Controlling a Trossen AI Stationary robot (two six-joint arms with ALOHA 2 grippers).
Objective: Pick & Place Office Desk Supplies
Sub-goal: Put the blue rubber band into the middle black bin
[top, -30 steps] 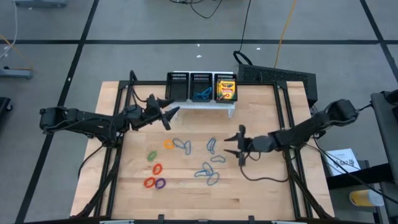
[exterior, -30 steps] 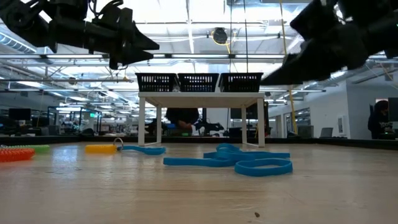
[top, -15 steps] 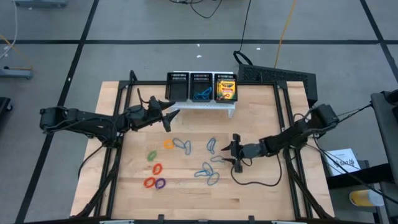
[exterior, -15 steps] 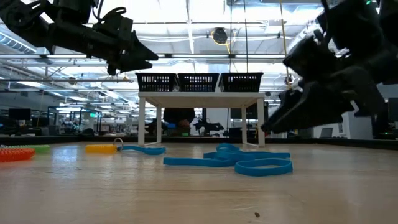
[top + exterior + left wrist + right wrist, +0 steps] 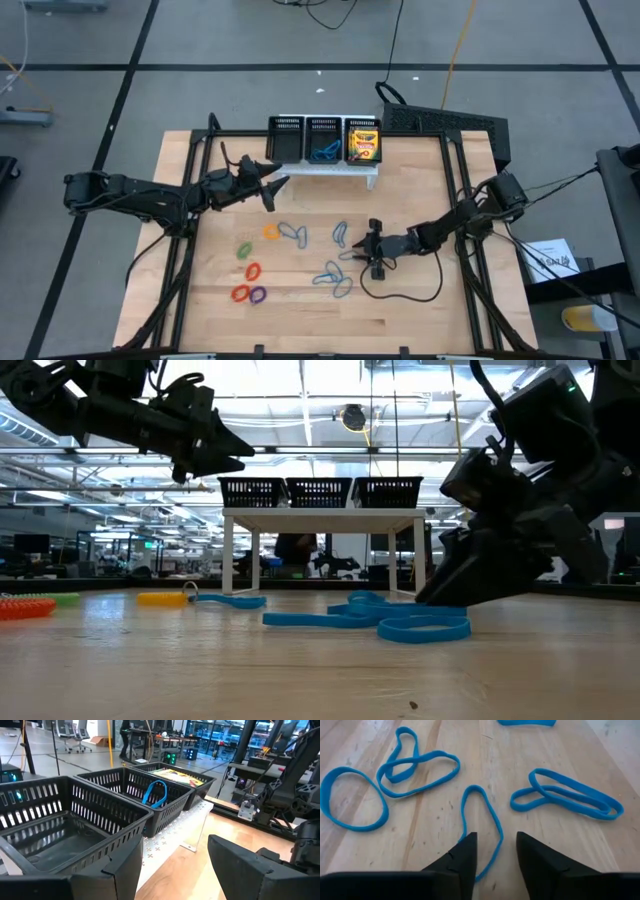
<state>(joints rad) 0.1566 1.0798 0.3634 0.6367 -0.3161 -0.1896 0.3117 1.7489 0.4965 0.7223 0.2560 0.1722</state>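
Down low, the right tool (image 5: 492,851) sits over a blue loop (image 5: 481,820) on the worktop (image 5: 420,320)
Its fingers stand partly open, one each side of the loop's end, not gripping; the left tool (image 5: 268,186) hangs open near the black baskets (image 5: 322,140), holding nothing

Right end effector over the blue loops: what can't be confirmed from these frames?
- Grip: right wrist view shows the right end effector straddling one thin blue oval loop; its near end runs behind the fingers, so contact is unclear.
- Low view: the arm's dark body hides the fingertips.
- High view: end effector too small to judge.
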